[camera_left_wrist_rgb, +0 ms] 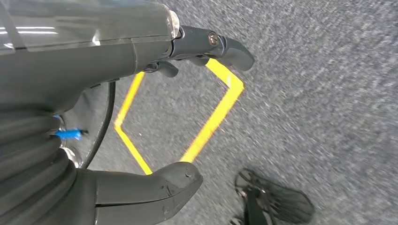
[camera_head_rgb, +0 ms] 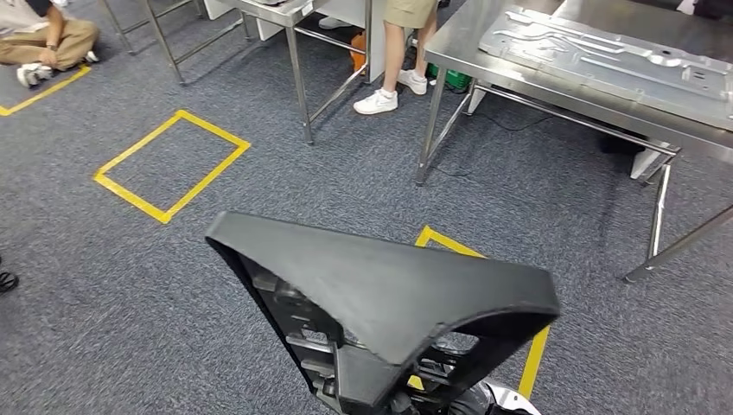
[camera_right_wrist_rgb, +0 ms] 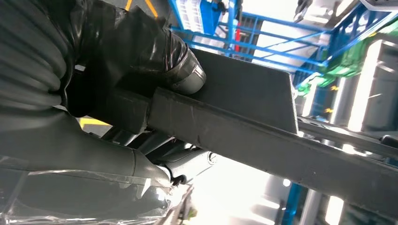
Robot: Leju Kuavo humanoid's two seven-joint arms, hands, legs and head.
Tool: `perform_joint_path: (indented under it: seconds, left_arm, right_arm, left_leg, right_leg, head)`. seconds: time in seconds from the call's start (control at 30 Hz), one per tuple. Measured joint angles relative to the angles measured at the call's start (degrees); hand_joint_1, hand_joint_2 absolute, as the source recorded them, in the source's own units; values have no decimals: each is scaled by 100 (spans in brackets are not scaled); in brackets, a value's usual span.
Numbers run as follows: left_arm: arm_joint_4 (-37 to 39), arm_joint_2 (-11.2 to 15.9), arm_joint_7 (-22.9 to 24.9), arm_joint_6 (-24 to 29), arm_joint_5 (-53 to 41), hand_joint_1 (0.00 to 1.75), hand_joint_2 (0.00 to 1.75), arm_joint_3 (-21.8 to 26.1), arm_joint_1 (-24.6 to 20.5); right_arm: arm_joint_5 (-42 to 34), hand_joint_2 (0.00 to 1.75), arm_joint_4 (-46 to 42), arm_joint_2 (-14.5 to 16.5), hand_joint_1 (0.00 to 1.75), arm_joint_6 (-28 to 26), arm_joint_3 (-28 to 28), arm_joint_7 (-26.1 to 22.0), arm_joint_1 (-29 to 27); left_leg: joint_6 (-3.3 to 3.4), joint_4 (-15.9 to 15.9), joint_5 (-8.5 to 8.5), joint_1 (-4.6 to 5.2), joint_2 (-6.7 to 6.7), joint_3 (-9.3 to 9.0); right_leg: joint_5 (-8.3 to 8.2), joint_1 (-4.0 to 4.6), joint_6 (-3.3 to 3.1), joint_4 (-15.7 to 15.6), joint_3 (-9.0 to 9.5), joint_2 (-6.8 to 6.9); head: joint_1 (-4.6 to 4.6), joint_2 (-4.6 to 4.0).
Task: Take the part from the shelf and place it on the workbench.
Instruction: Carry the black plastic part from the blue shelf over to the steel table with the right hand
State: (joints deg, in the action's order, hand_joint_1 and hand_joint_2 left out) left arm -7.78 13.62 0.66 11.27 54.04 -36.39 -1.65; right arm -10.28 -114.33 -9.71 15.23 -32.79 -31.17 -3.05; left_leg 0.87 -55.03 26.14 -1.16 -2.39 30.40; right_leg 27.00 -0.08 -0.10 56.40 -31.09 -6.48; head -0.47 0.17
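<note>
A: Part was the black, roughly triangular frame piece, carried low in front of the robot, its smooth face up and ribbed underside showing below. In the right wrist view the right robot hand was wrapped round one edge of it, thumb pressed on one face and darker fingers curled under the other.

B: And the other one?

A: The left robot hand held nothing. Its thumb and fingers stood apart, with grey carpet and a yellow tape square beyond them and a dark sandal further out.

B: Where was the worktop from the robot hand carrying the part?

A: Ahead and off to the outer side of it, well apart: a steel worktop on thin legs, bearing a large pressed metal panel. Farther off, a person's legs in white shoes stood by another steel table, and someone sat on the floor.

B: What could have gone wrong?

A: I'd judge the hold was the weak point. One robot hand gripped a long part near one edge, so walking could make it swing or slip. The free end might also strike the worktop's rim or legs on approach, and the panel left little bare surface for setting it down.
</note>
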Motion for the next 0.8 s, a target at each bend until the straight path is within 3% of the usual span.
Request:
perform_joint_path:
  seconds: [0.03,0.1,0.17,0.2,0.23,0.33,0.4,0.47,0.53,0.6,0.67,0.7,0.73,0.8]
  left_arm:
    - [0,-14,21,7,3,0,175,-25,2]
    - [0,-41,20,24,29,0,175,-68,22]
    - [0,-78,-21,33,68,0,175,-87,38]
    - [0,-101,-52,31,90,0,175,-88,38]
    - [0,-128,-89,26,109,0,175,-88,35]
    - [0,-197,-205,6,159,0,175,-88,24]
    - [0,-220,-243,-3,174,0,175,-88,13]
    - [0,-234,-265,-7,180,0,175,-88,-8]
    - [0,-244,-283,-7,185,0,175,-88,-26]
    - [0,-252,-291,-6,193,0,175,-88,-27]
    - [0,-261,-287,-5,211,0,175,-88,-10]
    - [0,-266,-284,-5,218,0,175,-88,0]
    - [0,-268,-282,-5,222,0,175,-88,8]
    - [1,-267,-280,-5,222,0,175,-88,16]
  right_arm:
    - [-7,175,-13,-1,175,3,0,22,-12]
    - [-26,175,-23,-1,175,18,0,56,-11]
    - [-50,175,-17,-1,175,35,-1,90,8]
    - [-68,175,-10,-1,175,47,-1,103,25]
    - [-90,175,-3,-1,175,66,-2,114,52]
    - [-169,175,9,2,175,127,-2,129,158]
    - [-202,175,9,4,175,137,-3,129,214]
    - [-213,175,8,5,175,139,-5,129,240]
    - [-213,175,8,8,175,144,-14,131,257]
    - [-214,175,8,16,175,147,-31,131,284]
    - [-216,175,13,20,175,150,-43,132,301]
    - [-217,175,16,20,175,156,-44,133,303]
    - [-217,175,20,20,175,162,-45,134,303]
    - [-217,175,24,21,175,173,-48,135,305]
  left_leg:
    - [31,29,-10,-20,73,-18]
    - [74,54,-2,-29,213,-45]
    - [76,49,29,-25,354,-61]
    - [67,45,49,-27,423,-73]
    - [54,42,70,-30,490,-95]
    - [-23,41,149,-27,655,-210]
    - [-103,45,201,-8,741,-267]
    - [-183,70,235,-10,828,-323]
    - [-243,-68,365,-34,704,-305]
    - [-262,-708,723,-43,424,-7]
    - [-256,-1551,1047,-32,298,450]
    - [-244,-1765,1053,-25,282,598]
    - [-222,-1738,929,-20,272,638]
    - [-140,-1040,421,-2,163,413]
  right_leg:
    - [91,8,30,142,-68,136]
    - [428,-6,96,777,-389,474]
    - [692,-52,158,1507,-799,586]
    - [670,-73,181,1637,-893,605]
    - [542,-94,198,1545,-871,629]
    - [-49,-99,184,390,-302,893]
    - [-144,-56,110,7,-114,1000]
    - [-121,-33,25,-3,-118,886]
    - [-134,-50,-62,-33,-98,769]
    - [-144,-59,-133,-52,-83,666]
    - [-134,-32,-167,-46,-80,549]
    - [-126,-16,-179,-40,-74,479]
    - [-117,3,-187,-32,-61,402]
    - [-96,31,-191,-22,-21,252]
  head:
    - [2,0]
    - [7,0]
    - [9,0]
    - [9,0]
    - [10,0]
    - [10,0]
    - [9,0]
    - [8,0]
    - [7,0]
    - [5,0]
    - [4,0]
    - [3,0]
    - [3,1]
    - [3,1]
